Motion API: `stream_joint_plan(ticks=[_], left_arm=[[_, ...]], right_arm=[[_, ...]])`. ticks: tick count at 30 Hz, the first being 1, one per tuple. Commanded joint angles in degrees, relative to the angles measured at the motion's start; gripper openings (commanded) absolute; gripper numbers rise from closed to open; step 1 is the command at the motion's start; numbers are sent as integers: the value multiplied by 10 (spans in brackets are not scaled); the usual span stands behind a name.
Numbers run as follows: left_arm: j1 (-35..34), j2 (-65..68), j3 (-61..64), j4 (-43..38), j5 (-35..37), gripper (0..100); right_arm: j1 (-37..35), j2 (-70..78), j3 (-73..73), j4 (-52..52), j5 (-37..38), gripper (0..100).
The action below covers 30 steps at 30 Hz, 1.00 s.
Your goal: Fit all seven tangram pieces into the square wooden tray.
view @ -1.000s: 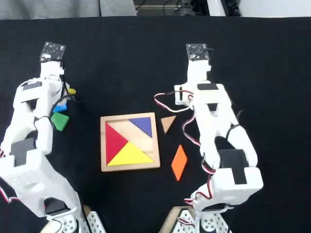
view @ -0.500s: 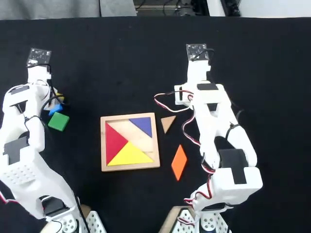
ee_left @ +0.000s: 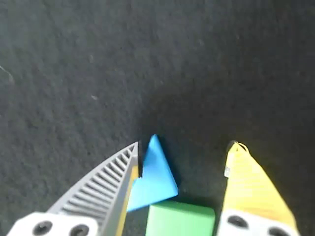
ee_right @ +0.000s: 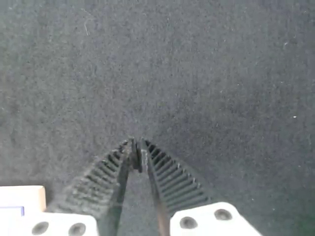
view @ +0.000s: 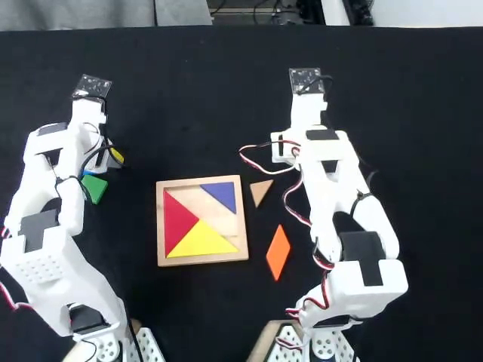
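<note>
Blue triangle [ee_left: 153, 174] sits between the spread jaws of the left gripper [ee_left: 187, 146], which has swung back over it, left of the tray [view: 201, 259]; pickup looks imminent. The right gripper [ee_right: 135, 147] stays clenched, empty.

Tray [view: 159, 222] lies mid-table between the two arms with pieces [view: 200, 240] seated in it, one triangle [view: 261, 191] just beside its right edge, a parallelogram [view: 278, 251] right of its near corner, and a square piece [view: 94, 187] well left, a second triangle [ee_left: 153, 172] touching it.
</note>
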Motion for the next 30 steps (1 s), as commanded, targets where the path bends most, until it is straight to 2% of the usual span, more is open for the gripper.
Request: stream_joint_plan(ticks=[1, 3, 7, 10, 12, 16, 20, 24, 30], left_arm=[[1, -11, -64, 82, 0, 281], [-7, -11, -108, 121, 17, 281], [-68, -6, -219, 156, 109, 281], [-89, -4, -240, 161, 108, 281], [-87, -4, -217, 166, 76, 281], [-56, -11, -170, 193, -65, 282], [-40, -4, -177, 162, -164, 282], [-25, 16, -144, 98, -229, 282], [-27, 55, -134, 96, -295, 282]], right_arm=[[4, -5, -34, -9, 1, 11], [4, -5, -34, -9, 1, 11], [4, -4, -34, -9, 1, 11], [4, -4, -34, -9, 1, 11], [3, -4, -34, -9, 1, 11], [3, -4, -34, -9, 1, 11], [3, -4, -34, -9, 1, 11], [5, -4, -34, -9, 1, 11], [4, -4, -35, -9, 25, 11]])
